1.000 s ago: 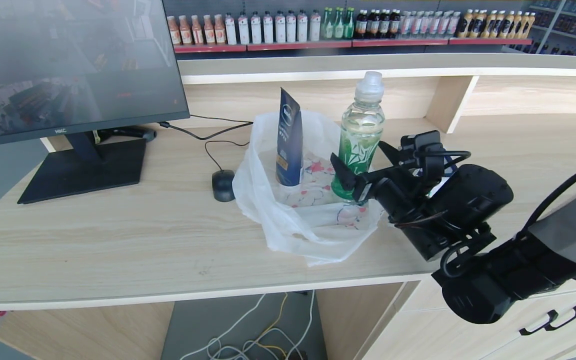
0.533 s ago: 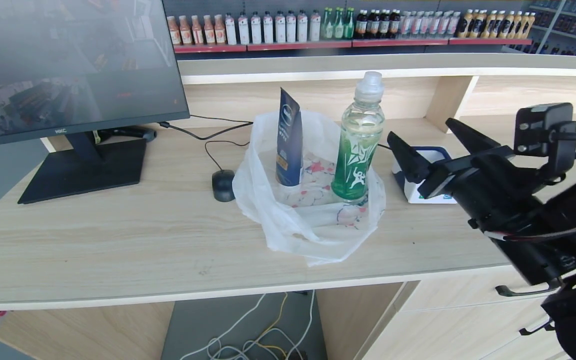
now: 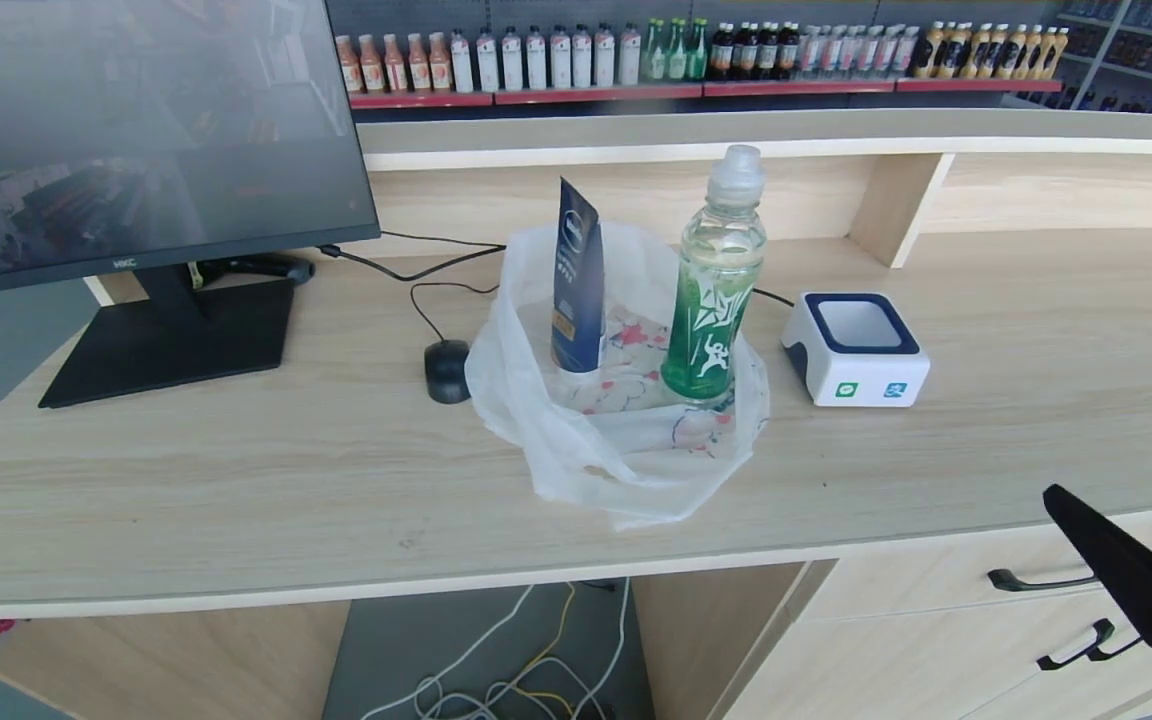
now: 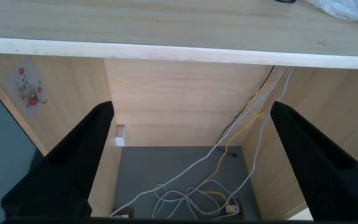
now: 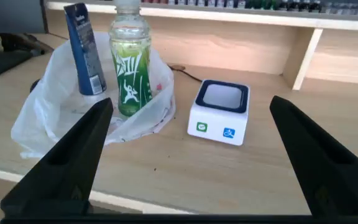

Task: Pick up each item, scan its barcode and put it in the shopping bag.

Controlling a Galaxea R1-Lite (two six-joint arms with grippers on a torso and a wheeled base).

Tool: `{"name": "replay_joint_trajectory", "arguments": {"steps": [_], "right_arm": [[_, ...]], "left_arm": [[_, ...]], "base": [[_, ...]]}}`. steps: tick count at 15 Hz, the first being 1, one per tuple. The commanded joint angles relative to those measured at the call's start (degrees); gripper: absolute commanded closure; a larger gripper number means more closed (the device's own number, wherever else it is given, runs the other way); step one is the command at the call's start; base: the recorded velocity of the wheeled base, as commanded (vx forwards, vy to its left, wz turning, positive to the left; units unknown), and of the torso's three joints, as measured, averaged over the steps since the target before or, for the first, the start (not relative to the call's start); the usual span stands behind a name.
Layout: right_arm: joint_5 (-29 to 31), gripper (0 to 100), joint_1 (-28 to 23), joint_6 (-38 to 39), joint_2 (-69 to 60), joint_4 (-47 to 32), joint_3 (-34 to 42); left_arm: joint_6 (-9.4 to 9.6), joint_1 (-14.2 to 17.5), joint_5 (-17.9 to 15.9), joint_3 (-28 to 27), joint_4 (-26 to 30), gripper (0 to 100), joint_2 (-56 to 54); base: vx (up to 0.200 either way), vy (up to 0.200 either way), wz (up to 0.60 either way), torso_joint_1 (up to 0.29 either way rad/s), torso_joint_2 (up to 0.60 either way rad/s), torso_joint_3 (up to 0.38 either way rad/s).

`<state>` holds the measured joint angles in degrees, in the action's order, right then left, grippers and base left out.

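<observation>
Pale wooden worktop [image 3: 236,470] carries a white shopping bag [image 3: 576,470] with a green-labelled bottle [image 3: 711,320] and a dark blue tube [image 3: 576,290] upright inside, a scanner [image 3: 856,350] just beside. Right gripper [image 3: 1114,462], fingers spread and empty, hangs off the front edge, facing them. Left gripper [image 4: 192,106], fingers likewise apart, faces loose cables [image 4: 185,193] under the worktop. A white figure marks the bottle's label.

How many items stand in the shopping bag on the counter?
2. The green bottle stands upright in the shopping bag, on the robot's right side of it; the dark blue pouch stands upright on the left side. The bag's folds could hide something small.
</observation>
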<state>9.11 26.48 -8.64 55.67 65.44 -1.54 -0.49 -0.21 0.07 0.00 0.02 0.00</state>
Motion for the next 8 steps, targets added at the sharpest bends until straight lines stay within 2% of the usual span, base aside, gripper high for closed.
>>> {"name": "replay_joint_trajectory", "arguments": {"steps": [1, 3, 5, 6, 8], "right_arm": [[-1.28, 0, 0.24, 3.19, -20.69, -26.50, 1.54], [-3.75, 0, 0.33, 3.28, -33.09, -48.12, 1.54], [-4.80, 0, 0.50, 2.49, -44.07, -61.13, 1.54], [-4.71, 0, 0.42, 2.49, -46.53, -63.77, 1.01], [-4.71, 0, 0.33, 2.84, -46.80, -63.86, 0.83]], "left_arm": [[-0.04, 0.03, 0.01, 0.00, 0.06, 0, 0.00], [-0.04, 0.03, 0.01, 0.00, 0.06, 0, 0.00], [-0.04, 0.03, 0.01, 0.00, 0.06, 0, 0.09], [-0.04, 0.03, 0.01, 0.00, 0.06, 0, 0.00], [-0.04, 0.03, 0.01, 0.00, 0.06, 0, 0.00]], "base": [[0.000, 0.000, 0.00, 0.000, 0.00, 0.000], [0.000, 0.000, 0.00, 0.000, 0.00, 0.000], [0.000, 0.000, 0.00, 0.000, 0.00, 0.000], [0.000, 0.000, 0.00, 0.000, 0.00, 0.000], [0.000, 0.000, 0.00, 0.000, 0.00, 0.000]]}}
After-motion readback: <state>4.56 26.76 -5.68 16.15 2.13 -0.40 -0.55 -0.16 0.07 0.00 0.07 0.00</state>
